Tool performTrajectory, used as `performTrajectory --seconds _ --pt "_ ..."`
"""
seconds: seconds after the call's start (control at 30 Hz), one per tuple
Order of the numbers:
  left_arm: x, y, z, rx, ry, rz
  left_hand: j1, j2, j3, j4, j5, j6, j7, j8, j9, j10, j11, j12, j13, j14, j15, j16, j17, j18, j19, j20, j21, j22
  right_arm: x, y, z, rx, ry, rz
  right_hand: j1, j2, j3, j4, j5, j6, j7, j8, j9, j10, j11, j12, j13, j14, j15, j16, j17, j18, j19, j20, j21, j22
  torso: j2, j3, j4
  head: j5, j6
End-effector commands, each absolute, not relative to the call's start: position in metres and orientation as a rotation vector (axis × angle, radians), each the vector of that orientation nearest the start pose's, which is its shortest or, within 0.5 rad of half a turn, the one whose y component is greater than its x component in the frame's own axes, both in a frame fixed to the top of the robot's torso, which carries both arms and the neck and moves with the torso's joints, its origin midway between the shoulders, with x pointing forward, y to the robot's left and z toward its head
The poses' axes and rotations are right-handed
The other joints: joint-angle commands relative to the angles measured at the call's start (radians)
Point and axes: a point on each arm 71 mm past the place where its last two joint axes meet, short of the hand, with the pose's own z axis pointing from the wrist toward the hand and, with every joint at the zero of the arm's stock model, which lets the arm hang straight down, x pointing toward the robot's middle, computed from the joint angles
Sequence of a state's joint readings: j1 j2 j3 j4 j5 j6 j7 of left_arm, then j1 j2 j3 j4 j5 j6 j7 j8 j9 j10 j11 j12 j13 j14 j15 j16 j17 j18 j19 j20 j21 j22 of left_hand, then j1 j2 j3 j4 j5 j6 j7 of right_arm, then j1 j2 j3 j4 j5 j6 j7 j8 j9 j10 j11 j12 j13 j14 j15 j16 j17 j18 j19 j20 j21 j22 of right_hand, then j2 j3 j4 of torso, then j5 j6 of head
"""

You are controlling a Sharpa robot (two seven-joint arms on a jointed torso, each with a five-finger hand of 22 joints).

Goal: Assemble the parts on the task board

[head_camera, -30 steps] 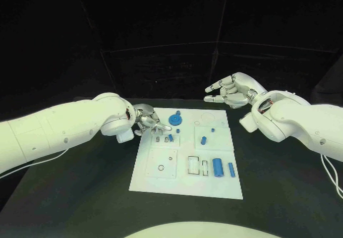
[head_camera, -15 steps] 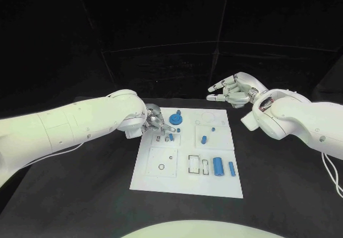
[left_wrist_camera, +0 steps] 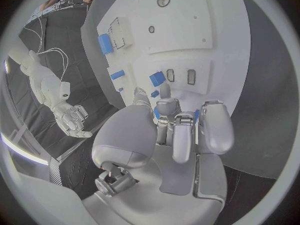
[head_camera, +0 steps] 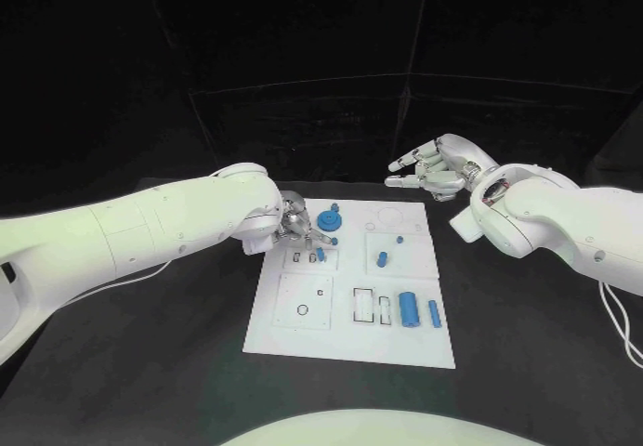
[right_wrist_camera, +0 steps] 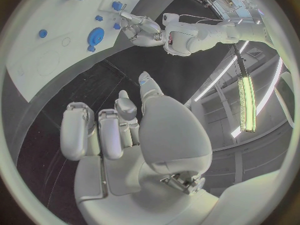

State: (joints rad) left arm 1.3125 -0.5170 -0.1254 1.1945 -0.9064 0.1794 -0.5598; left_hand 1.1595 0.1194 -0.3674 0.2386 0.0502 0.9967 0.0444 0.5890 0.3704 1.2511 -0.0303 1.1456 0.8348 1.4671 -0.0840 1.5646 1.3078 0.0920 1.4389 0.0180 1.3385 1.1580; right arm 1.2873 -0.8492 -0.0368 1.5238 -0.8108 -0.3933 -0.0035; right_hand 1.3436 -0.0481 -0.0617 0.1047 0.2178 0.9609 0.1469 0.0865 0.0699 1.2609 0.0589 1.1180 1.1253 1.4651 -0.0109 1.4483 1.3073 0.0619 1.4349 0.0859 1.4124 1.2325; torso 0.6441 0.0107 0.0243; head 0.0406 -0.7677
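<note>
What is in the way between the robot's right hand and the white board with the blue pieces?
Nothing visible. The right hand hovers above bare black table just beyond the far edge of the white task board, with no object between them. The left hand works at the board's other side.

A black surface (head_camera: 134,372) is stretching out under everything, matte and dark. Behind it, a black backdrop (head_camera: 321,74) is hanging as a wall of panels, their seams catching faint light. White cables (head_camera: 619,321) are trailing across the surface near its right edge.
</note>
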Motion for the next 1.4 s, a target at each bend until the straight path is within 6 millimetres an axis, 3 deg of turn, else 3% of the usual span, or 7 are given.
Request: performTrajectory --seconds 0.03,1.4 --pt "0.532 0.144 -0.22 -0.207 2.44 -0.353 0.008 0.0 0.007 0.0 0.002 -0.008 -0.002 0.006 0.002 0.006 0.002 0.004 0.002 0.103 -0.007 0.004 0.259 -0.018 0.004 -0.001 0.006 0.002 0.504 -0.209 -0.141 0.418 1.634 0.983 0.0 0.009 -0.006 0.001 0.008 0.005 0.002 0.004 -0.001 -0.007 0.003 -0.003 -0.002 0.053 -0.006 -0.004 0.033 0.006 -0.006 0.002 -0.005 -0.002 0.0 -0.0001 -0.0006 0.001 -0.002" --pt "0.538 0.126 -0.225 -0.128 2.483 -0.304 0.03 0.002 0.029 -0.016 0.002 -0.03 -0.002 0.035 0.034 0.004 0.002 0.014 0.017 0.104 -0.006 0.006 0.263 -0.02 0.004 0.001 0.017 0.02 0.505 -0.202 -0.141 0.402 1.637 0.992 0.004 0.016 -0.015 -0.002 0.028 0.003 0.001 0.003 -0.002 -0.019 0.002 -0.019 -0.021 0.053 -0.007 -0.007 0.031 0.007 -0.007 0.001 -0.009 -0.007 0.001 -0.0001 -0.0001 0.0 -0.018"
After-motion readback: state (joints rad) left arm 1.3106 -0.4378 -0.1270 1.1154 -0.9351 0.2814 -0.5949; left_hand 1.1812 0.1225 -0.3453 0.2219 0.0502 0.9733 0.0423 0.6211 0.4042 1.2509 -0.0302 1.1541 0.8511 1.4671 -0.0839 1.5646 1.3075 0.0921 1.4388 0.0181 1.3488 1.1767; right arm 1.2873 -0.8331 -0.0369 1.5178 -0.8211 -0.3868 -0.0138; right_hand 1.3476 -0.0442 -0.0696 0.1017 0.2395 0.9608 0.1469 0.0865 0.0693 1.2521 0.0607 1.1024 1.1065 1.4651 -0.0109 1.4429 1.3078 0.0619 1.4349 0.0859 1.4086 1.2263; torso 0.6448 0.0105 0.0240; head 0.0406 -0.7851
